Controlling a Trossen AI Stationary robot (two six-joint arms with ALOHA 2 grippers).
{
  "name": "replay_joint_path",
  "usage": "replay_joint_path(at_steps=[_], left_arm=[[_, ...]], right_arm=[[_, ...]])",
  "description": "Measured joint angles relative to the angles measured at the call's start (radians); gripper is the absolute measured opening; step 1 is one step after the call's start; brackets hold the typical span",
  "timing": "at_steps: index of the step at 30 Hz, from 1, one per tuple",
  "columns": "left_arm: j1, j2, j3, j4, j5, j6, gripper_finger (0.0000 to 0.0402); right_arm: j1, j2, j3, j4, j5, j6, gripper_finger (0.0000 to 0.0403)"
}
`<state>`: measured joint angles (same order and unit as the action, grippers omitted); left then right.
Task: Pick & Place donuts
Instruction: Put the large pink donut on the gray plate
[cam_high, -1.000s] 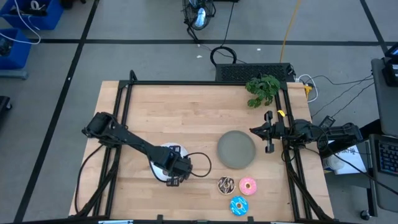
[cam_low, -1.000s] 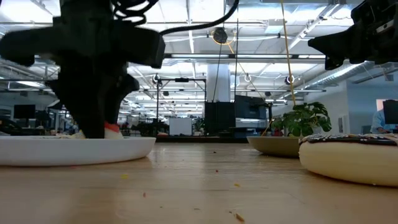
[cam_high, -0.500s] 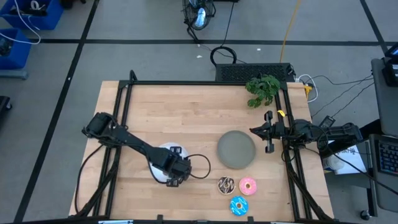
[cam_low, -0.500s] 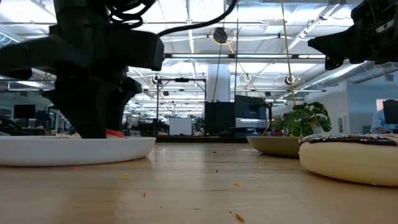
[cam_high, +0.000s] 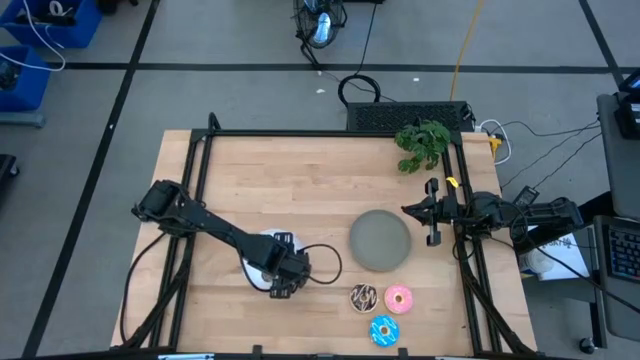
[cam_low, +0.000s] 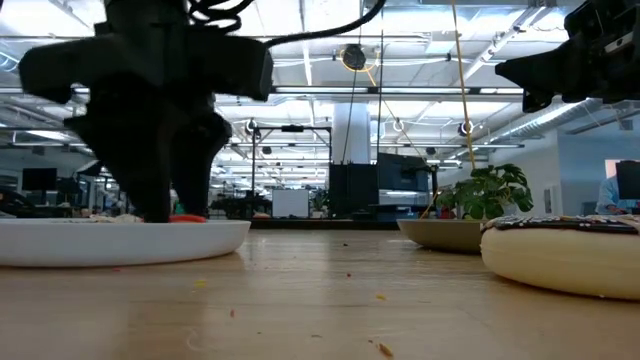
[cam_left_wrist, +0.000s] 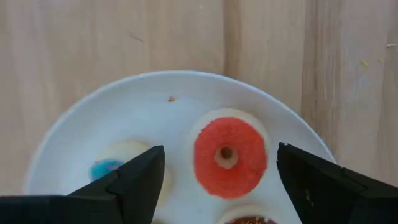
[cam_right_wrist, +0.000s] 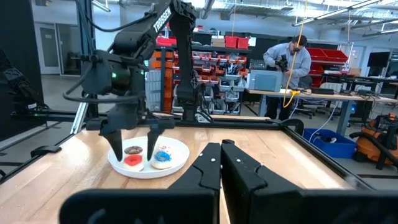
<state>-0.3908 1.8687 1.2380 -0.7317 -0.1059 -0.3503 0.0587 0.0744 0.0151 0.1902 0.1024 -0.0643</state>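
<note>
My left gripper (cam_left_wrist: 219, 152) hangs open, fingers pointing down, over the white plate (cam_left_wrist: 124, 106). The tiny red donut (cam_left_wrist: 229, 155) lies flat on the plate between the fingers, with a gap on either side. Beside it on the plate lie the tiny blue donut (cam_left_wrist: 109, 168) and the tiny brown donut (cam_left_wrist: 249, 219). The chocolate drizzled donut (cam_high: 363, 297), the pink donut (cam_high: 398, 298) and the blue-sprinkled donut (cam_high: 384, 330) lie on the table near its front edge. My right gripper (cam_high: 432, 212) waits shut at the table's right edge.
A round grey plate (cam_high: 380, 240) sits on the table between the white plate and my right gripper. A green plant (cam_high: 422, 143) stands at the far right corner. A black frame (cam_high: 300, 133) runs round the table. A person (cam_right_wrist: 291, 62) stands in the room beyond.
My left gripper has opened over the white plate and let go of the red donut. The donut, held just above the plate a second ago, now lies flat on it between the parted fingers.
</note>
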Motion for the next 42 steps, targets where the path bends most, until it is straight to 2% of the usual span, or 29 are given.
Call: replay_joint_path(at_steps=[6, 15, 18, 20, 23, 25, 26, 30, 34, 37, 42], left_arm=[[-0.002, 0.000, 0.146, -0.184, 0.006, 0.016, 0.0310], [-0.006, 0.000, 0.549, -0.658, 0.106, -0.052, 0.0301], [-0.034, 0.000, 0.683, -0.844, 0.101, -0.112, 0.0250], [-0.072, -0.043, 0.710, -0.840, 0.102, -0.112, 0.0194], [-0.156, -0.172, 0.709, -0.806, -0.050, -0.156, 0.0091], [-0.207, -0.264, 0.679, -0.822, -0.201, -0.227, 0.0028], [-0.239, -0.312, 0.654, -0.785, -0.293, -0.266, 0.0016], [-0.330, -0.484, 0.500, -0.598, -0.590, -0.313, 0.0018], [-0.378, -0.633, 0.280, -0.398, -0.880, -0.262, 0.0006], [-0.380, -0.735, 0.069, -0.246, -0.925, -0.188, 0.0007], [-0.385, -0.930, -0.252, 0.080, -0.821, -0.037, 0.0004]], right_arm=[[0.000, 0.000, 0.000, 0.000, -0.001, 0.000, 0.0000], [0.000, 0.000, 0.000, -0.001, -0.002, -0.003, 0.0000], [0.000, 0.000, 0.000, -0.001, -0.003, -0.003, 0.0000], [0.000, 0.000, 0.000, -0.001, -0.002, 0.001, 0.0000], [0.000, 0.000, 0.000, -0.001, -0.003, 0.003, 0.0000], [0.000, 0.000, 0.000, -0.001, -0.003, 0.003, 0.0000], [0.000, 0.002, 0.000, 0.001, -0.003, 0.003, 0.0000], [0.000, 0.004, 0.000, 0.012, -0.003, 0.002, 0.0000], [0.000, 0.004, 0.000, 0.027, -0.003, 0.001, 0.0000], [0.000, 0.004, 0.000, 0.031, -0.005, 0.008, 0.0000], [0.000, 0.004, 0.000, 0.052, -0.050, 0.031, 0.0000]])
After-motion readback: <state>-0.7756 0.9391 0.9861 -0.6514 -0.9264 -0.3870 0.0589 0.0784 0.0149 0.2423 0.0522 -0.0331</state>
